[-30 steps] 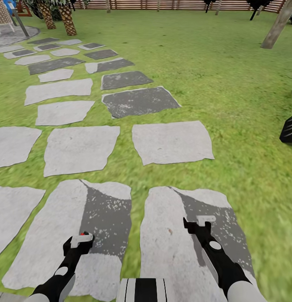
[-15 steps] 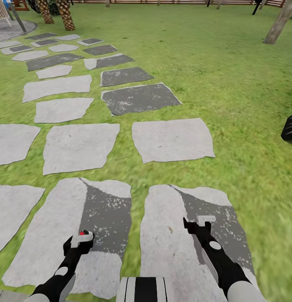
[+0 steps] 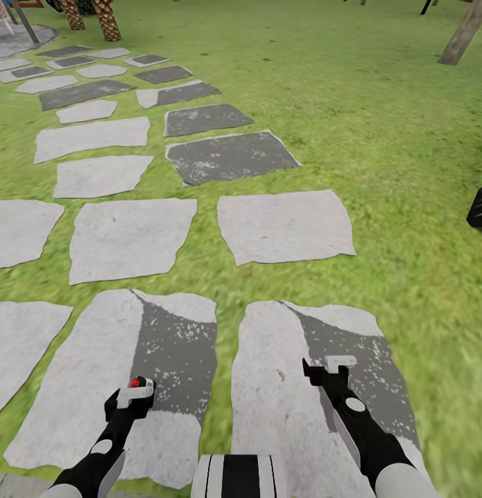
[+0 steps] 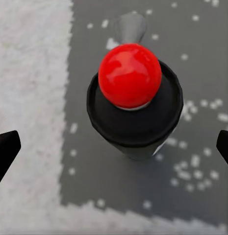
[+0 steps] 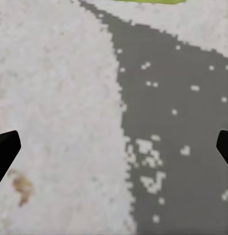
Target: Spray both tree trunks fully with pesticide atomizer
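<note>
our left gripper (image 4: 114, 147) has its fingers wide apart right above the pesticide atomizer (image 4: 134, 105), which stands up straight on a grey floor slab (image 3: 173, 346), while our right gripper (image 3: 332, 365), also apart, hangs over the next slab.

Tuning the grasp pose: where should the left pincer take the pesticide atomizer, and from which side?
Grip the black cylindrical body just under the red ball top of the pesticide atomizer, coming straight down from above. It stands upright on the stone slab, centred between the open fingers of the left pincer, whose tips show at both edges of the wrist view. The round top would likely slip; the straight sides suit the pads.
</note>
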Robot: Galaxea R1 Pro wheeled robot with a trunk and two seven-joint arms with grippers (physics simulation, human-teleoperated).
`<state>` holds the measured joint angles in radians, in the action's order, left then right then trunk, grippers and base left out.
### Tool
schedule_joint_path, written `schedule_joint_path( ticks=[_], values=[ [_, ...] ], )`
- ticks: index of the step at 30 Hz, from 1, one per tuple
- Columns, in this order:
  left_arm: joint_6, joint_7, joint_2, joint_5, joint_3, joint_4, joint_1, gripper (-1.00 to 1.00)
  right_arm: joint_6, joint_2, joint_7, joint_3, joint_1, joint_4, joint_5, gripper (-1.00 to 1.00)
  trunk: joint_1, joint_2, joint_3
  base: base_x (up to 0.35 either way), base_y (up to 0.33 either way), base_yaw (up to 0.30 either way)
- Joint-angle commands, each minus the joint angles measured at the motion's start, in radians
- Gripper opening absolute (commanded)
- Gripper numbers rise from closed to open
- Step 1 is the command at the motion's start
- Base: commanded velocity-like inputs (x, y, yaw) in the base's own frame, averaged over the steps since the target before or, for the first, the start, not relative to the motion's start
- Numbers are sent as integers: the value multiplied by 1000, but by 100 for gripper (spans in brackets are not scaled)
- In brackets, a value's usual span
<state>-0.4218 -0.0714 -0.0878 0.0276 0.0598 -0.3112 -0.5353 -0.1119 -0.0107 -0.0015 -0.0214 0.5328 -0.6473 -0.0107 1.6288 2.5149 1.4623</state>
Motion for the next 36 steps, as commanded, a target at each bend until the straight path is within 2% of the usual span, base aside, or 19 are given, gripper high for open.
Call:
schedule_joint_path(
  ticks=[1, 15, 22, 36],
  values=[
    [0, 0, 0, 0, 0, 0, 0, 100, 0, 0, 0, 0, 0, 0, 0, 100, 0, 0, 0, 0, 0, 0],
    [-2, -1, 0, 0, 0, -2, 0, 100, 0, 0, 0, 0, 0, 0, 0, 100, 0, 0, 0, 40, 0, -2],
    [-2, -1, 0, 0, 0, -2, 0, 100, 0, 0, 0, 0, 0, 0, 0, 100, 0, 0, 0, 0, 0, -124],
    [-3, -2, -1, -1, 0, -3, 0, 100, 0, 0, 0, 1, 0, 0, 0, 100, 0, 0, -8, 0, 0, -4]
  ],
)
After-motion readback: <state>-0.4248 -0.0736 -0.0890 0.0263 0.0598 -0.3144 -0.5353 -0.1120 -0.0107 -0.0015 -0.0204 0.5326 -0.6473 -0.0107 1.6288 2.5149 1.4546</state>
